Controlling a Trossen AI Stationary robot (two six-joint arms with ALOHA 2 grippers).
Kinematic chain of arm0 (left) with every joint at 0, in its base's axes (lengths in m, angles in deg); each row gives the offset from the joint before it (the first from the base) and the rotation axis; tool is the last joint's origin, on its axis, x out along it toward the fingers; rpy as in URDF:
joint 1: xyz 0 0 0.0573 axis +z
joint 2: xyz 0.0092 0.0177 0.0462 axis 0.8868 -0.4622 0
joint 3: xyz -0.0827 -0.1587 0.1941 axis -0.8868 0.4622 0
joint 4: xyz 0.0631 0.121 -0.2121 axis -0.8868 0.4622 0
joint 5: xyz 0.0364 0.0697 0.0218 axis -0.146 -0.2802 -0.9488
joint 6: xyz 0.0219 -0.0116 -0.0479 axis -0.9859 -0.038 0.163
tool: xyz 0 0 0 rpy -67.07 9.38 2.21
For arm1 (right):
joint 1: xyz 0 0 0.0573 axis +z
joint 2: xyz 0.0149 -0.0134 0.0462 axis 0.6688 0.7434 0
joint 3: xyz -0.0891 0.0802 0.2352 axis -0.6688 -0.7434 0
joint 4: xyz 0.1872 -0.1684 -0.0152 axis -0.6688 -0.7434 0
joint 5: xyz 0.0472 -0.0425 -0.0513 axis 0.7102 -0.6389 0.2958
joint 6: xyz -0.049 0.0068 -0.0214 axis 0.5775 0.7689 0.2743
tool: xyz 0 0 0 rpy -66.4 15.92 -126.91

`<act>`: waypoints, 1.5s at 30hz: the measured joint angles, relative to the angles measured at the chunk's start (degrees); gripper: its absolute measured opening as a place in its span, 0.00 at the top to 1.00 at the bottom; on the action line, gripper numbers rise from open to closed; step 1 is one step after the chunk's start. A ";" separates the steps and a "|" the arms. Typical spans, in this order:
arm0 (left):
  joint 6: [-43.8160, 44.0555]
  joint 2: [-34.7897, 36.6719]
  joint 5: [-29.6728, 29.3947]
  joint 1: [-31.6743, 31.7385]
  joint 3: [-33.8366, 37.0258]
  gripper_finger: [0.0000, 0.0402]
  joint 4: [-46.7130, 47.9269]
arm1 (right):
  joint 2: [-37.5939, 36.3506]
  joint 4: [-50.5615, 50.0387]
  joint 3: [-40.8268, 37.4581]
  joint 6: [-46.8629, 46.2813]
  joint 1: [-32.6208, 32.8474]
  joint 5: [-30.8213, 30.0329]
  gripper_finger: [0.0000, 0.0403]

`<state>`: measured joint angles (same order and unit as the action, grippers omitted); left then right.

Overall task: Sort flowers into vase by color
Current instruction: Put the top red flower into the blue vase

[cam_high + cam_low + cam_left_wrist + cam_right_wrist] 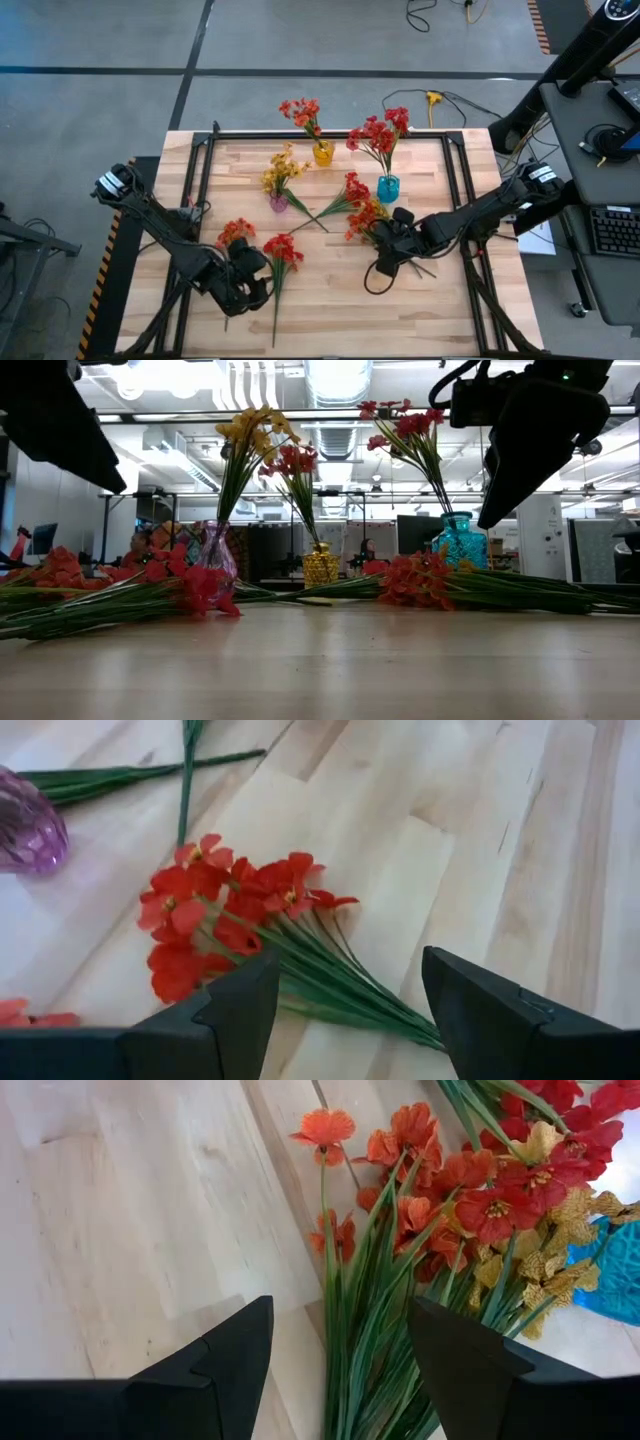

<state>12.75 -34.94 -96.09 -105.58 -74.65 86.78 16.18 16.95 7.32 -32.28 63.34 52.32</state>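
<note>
Left gripper (335,1020): jaws apart, empty, poised over the near-left part of the bench (330,300), straddling the green stems of a loose red spray (235,915) lying flat on the wood. Right gripper (340,1370): jaws likewise apart, empty, poised over the near-right part, above a mixed loose bunch (450,1210) of orange-red, red and yellow sprays lying just beside the blue vase (388,187). Handling, by judgement: artificial flowers, very light; stems thin, springy and likely wire-cored, apt to slip or roll in a loose pinch; blossoms soft fabric, easily crushed or snagged. Best hold is low to mid stem, clear of the heads, taking one spray's stems together; in the mixed bunch the stems overlap, so a neighbour may come up with it. Appearance: long narrow green stems and blade-like leaves, small clustered blossoms at the tips, each spray far taller than its vase. Already placed: yellow spray (283,168) in the purple vase (278,203), orange-red spray (301,111) in the yellow vase (323,153), red spray (380,130) in the blue vase. Further loose: a red-orange spray (235,232) at the left, another red spray (353,190) mid-bench, stems crossing.
</note>
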 joint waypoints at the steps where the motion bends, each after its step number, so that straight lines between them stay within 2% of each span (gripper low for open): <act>1: -0.33 0.00 -0.22 0.11 0.00 0.43 -0.02 | 0.00 0.00 0.00 0.00 0.10 0.00 0.44; 7: -4.66 0.00 -4.29 1.00 0.00 0.43 -2.65 | 0.00 -0.11 0.00 -0.54 0.54 0.02 0.44; 12: -13.35 -0.80 -7.30 4.50 0.00 0.43 -8.56 | 0.00 -0.09 0.00 -0.47 0.50 -0.04 0.44; 21: -30.49 -8.80 -7.40 12.82 0.04 0.43 -22.71 | 0.00 0.11 0.00 -0.50 0.78 -3.08 0.44; 29: -34.31 -13.74 -5.26 18.24 0.11 0.43 -24.55 | 0.00 0.27 0.00 -0.42 1.10 -4.50 0.44; 34: -38.71 -15.75 -0.70 22.02 0.44 0.43 -27.22 | 0.02 0.42 0.00 -0.40 1.40 -5.91 0.44; 41: -45.31 -15.42 5.16 26.65 7.07 0.43 -41.76 | 0.02 0.58 0.00 -0.48 2.01 -6.08 0.44; 45: -45.37 -15.63 4.30 28.48 10.40 0.44 -46.18 | 0.04 0.76 0.00 -0.48 2.27 -6.13 0.44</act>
<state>-32.63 -50.57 -91.78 -77.10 -64.25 40.60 16.23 17.71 7.32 -32.77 65.61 46.19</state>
